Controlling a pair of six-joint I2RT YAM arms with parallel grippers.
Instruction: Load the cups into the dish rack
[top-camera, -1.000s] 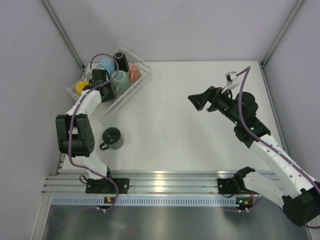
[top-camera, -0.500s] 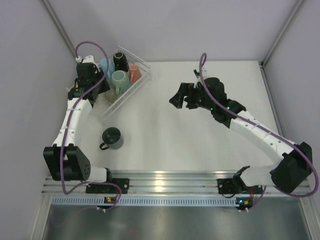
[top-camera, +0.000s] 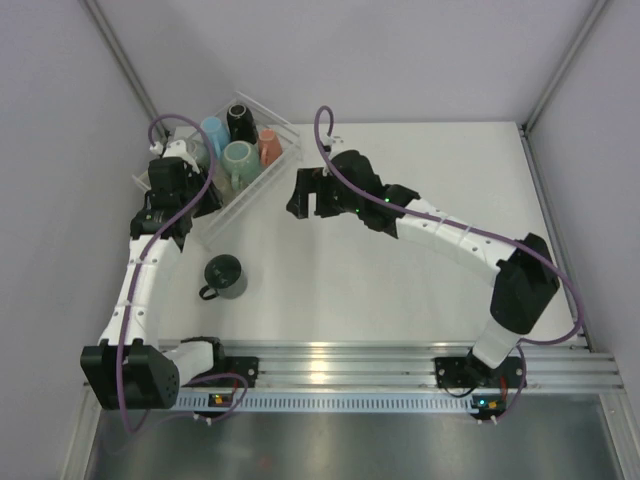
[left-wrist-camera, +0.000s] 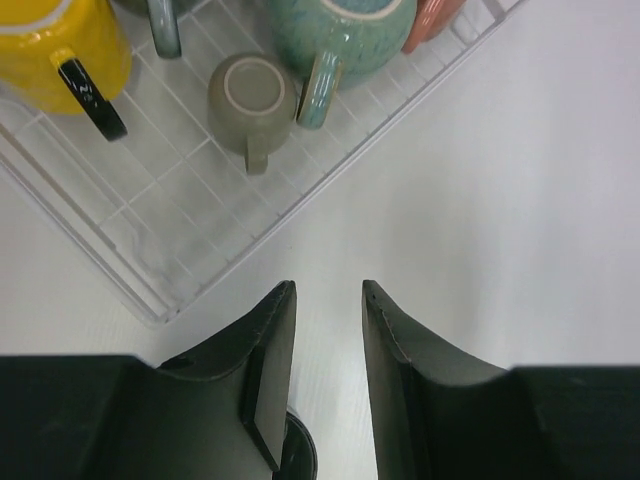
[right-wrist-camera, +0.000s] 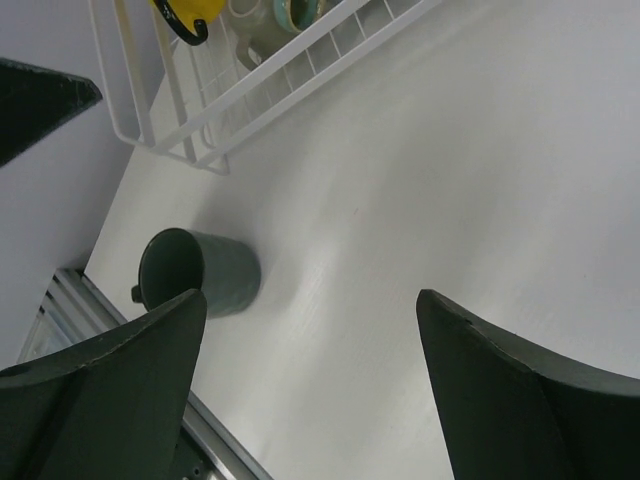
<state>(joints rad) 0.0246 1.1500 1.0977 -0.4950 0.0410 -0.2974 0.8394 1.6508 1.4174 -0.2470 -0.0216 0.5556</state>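
Looking over the bench (top-camera: 400, 300) first, I see it bare across its middle and right, with the work packed into the far left corner, where the dish rack (left-wrist-camera: 170, 225) lies askew to the edges. Only one cup sits outside the rack, so I judge the task nearly done.

The right arm (top-camera: 450, 235) stretches from the near right across the middle. The right hand (right-wrist-camera: 310, 300) hangs near the rack's right side, jaws wide apart with nothing between them. That spread suits a broad mug, and its camera already frames the dark green cup (top-camera: 225, 277), so I take that as its target. The left arm (top-camera: 140, 285) runs up the left edge. The left hand (left-wrist-camera: 328, 288) sits over the rack's near end, fingers a narrow gap apart and holding nothing, which I read as the posture after a release.

The dark green cup stands alone near the left edge, between the rack and the near edge, its handle toward the near left. In the rack are the teal mug (left-wrist-camera: 340, 35), the yellow mug (left-wrist-camera: 55, 45), the black cup (top-camera: 241, 120), the light blue cup (top-camera: 212, 130) and the salmon cup (left-wrist-camera: 432, 18). The small olive cup (left-wrist-camera: 250, 95) is there too, base up, presumably to drain.

A second ago the right arm was folded back over the right side; it has swung well left. The left hand was in among the cups and has drawn back. The green cup has not moved.
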